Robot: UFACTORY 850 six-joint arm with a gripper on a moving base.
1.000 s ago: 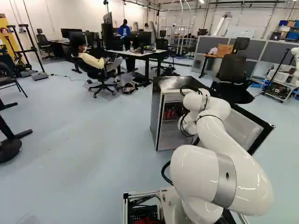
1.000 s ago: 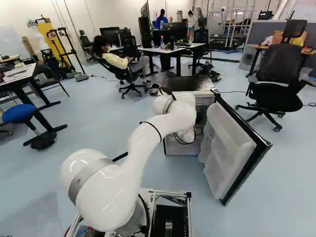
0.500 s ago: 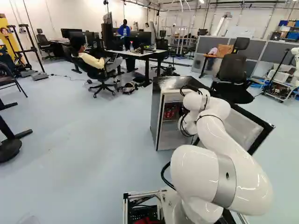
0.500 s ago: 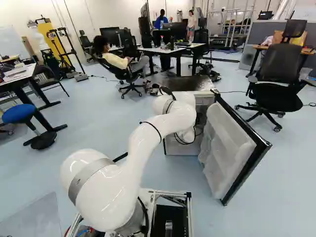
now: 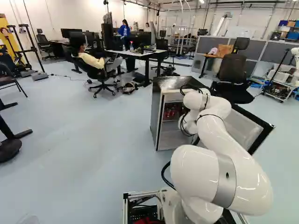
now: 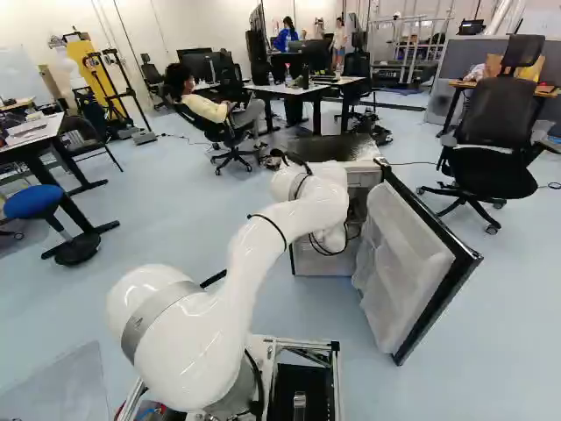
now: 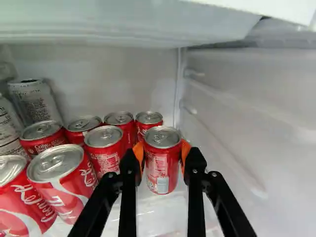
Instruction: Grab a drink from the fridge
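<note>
- The red can [image 7: 163, 165] you are after is inside the fridge [image 5: 158, 116], upright between the gripper's two fingers; you can't tell whether its base is touching the surface below.
- Your gripper [image 7: 163, 153] is closed on that can, with its orange pads [image 7: 139, 155] pressed against it from two sides.
- Just behind the can you have another red can [image 7: 148, 120], and beside it a cluster of more red cans [image 7: 104, 148] fills one side of the compartment.
- Beyond part of that cluster, you can see a silver-grey can [image 7: 36, 103] near the back wall [image 7: 113, 74].
- Over the cans hangs a white panel [image 7: 123, 22]; the bare side wall [image 7: 247, 123] lies on the side away from the cluster.
- In both base views your white arm [image 6: 263, 254] reaches forward, its far end in front of the fridge's opening and hiding part of the inside.
- The fridge door [image 6: 399, 254] stands wide open, its pale inner face showing to you in the right base view.
- Past the door you have a black office chair [image 6: 495, 132]; beyond the fridge stands a white-topped desk [image 5: 140, 54].
</note>
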